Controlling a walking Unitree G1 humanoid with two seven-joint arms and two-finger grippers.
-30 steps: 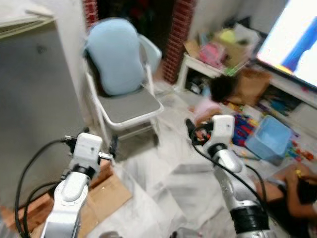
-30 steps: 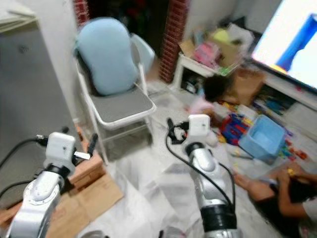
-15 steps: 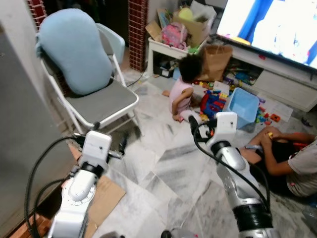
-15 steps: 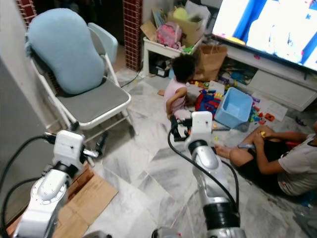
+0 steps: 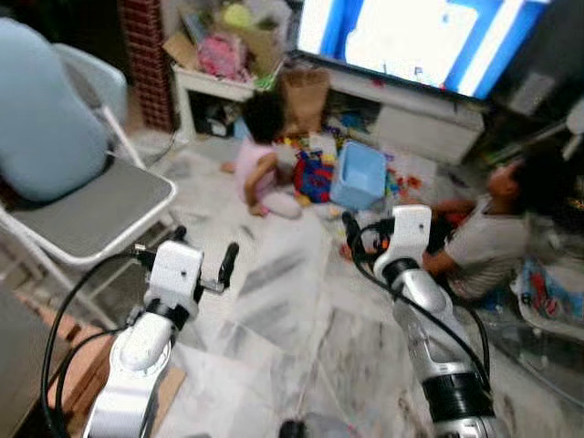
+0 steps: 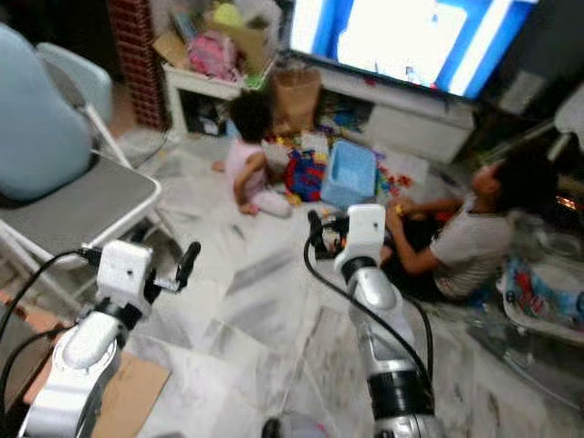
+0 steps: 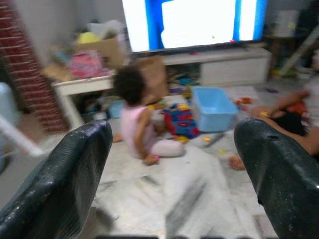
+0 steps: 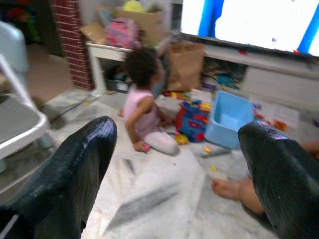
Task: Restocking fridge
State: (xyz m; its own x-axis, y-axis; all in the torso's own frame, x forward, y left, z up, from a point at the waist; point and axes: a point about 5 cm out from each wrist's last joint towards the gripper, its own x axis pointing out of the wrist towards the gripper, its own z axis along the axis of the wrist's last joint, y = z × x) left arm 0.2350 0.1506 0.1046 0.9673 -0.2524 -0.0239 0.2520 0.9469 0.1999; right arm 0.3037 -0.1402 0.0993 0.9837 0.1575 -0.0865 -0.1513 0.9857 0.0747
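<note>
Open marble floor (image 5: pixel 301 310) runs straight ahead between the two raised arms, pale with grey veining, and it is the widest free stretch in sight. On the robot's left a white folding chair (image 5: pixel 91 214) with a grey seat juts into that stretch, a big light-blue cushion (image 5: pixel 41 123) propped on its back; flat cardboard (image 6: pixel 128 397) lies on the floor by the left arm. Ahead, the way narrows: a small child in pink (image 5: pixel 260 160) sits on the floor among scattered toys (image 5: pixel 315 173) just beside a light-blue bin (image 5: pixel 359 173), and a second person in a grey shirt (image 6: pixel 461 237) sits on the floor to the right, close behind the right arm. Beyond them a low white TV bench (image 5: pixel 420 128) carries a bright screen (image 5: pixel 411 41), with a brick pillar (image 5: pixel 146 55) and a cluttered white shelf (image 5: pixel 214 87) to its left.

The left gripper (image 7: pixel 172 164) and right gripper (image 8: pixel 174 169) both hang in the air over the floor, fingers spread wide, holding nothing. I see only the fridge's edge from here.
</note>
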